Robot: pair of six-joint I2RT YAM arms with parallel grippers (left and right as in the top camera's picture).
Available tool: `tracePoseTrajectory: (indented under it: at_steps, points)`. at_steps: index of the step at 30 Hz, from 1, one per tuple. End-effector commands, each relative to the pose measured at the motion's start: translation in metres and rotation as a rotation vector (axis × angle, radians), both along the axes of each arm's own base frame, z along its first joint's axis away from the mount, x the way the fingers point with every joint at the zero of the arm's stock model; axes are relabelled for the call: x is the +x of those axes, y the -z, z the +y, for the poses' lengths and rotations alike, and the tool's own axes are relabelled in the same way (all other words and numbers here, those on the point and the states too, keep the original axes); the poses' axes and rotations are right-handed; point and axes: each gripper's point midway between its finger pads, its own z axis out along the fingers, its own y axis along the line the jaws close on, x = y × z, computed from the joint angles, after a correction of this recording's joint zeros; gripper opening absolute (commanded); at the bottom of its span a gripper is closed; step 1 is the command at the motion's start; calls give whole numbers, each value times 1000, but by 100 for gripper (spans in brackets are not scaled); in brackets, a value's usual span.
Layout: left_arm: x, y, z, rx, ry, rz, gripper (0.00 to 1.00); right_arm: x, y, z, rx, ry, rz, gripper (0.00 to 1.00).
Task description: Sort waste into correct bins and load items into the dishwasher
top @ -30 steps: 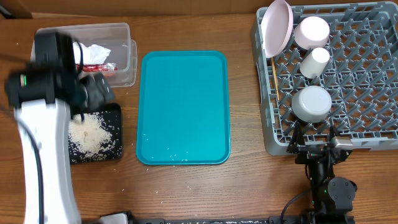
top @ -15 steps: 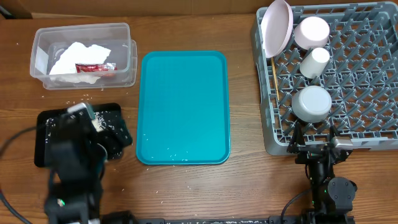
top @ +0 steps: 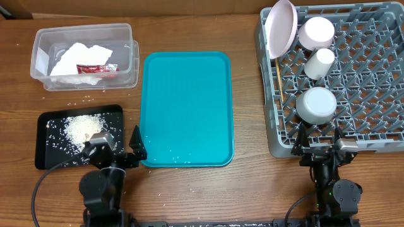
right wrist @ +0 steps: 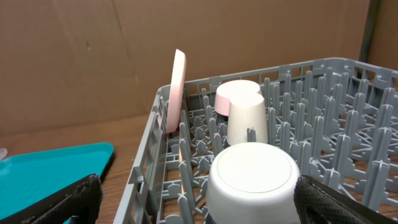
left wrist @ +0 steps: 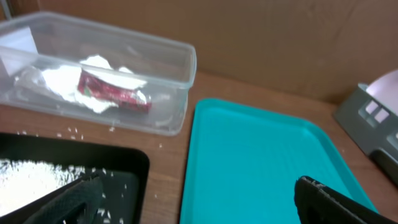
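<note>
Far-left corner: the clear tub [top: 134, 63] holds the crumpled napkin [top: 72, 58] with the red wrapper [top: 96, 68] lying on top. This is dry rubbish kept apart from food. How much napkin sits beneath the wrapper cannot be made out.

Left side, nearer the front edge: the black tray [top: 45, 156] carries the rice [top: 81, 128] in a loose heap, evidently the food-waste bin. Stray grains [top: 82, 101] lie on the wood between tub and tray.

Front edge, left: the left gripper [top: 117, 149] hovers well above the black tray's right end with its fingers spread wide and nothing between them. I judge it still moving. Its arm is cut off by the picture's lower edge.

Centre: the teal tray [top: 186, 94] is bare except for a few grains [top: 170, 157] near its front rim.

Right side: the dish rack [top: 366, 94] holds the plate [top: 281, 28] on edge between pegs at its far-left corner. Beside it are the smaller dish [top: 315, 31], the cup [top: 319, 62] mouth-down and the grey bowl [top: 317, 104] inverted, so all can drain. The chopsticks [top: 276, 79] show only as a thin sliver along the rack's left wall, and I cannot confirm two. The rack's right side runs out of view.

Front edge, right: the right gripper [top: 319, 140] rests just before the rack, fingers apart and empty.

Assessment: sorting and loading look essentially finished.
</note>
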Motion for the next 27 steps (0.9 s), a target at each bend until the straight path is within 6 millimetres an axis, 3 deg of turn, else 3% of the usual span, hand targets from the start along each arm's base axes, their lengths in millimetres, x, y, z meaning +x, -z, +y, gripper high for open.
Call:
tracePoseTrajectory:
  at_steps: [1, 11, 21, 27]
  points:
    - [-2, 12, 6, 36, -34, -58, 100, 0, 2, -2, -4, 9, -2, 100]
    - [-11, 13, 15, 48, -94, -76, 100, 0, 2, -2, -4, 9, -2, 100]
    - [-11, 6, -15, 194, 48, -109, 100, 0, 2, -2, -4, 9, -2, 100]
    - [-11, 6, -16, 192, 50, -109, 100, 0, 2, -2, -4, 9, -2, 100]
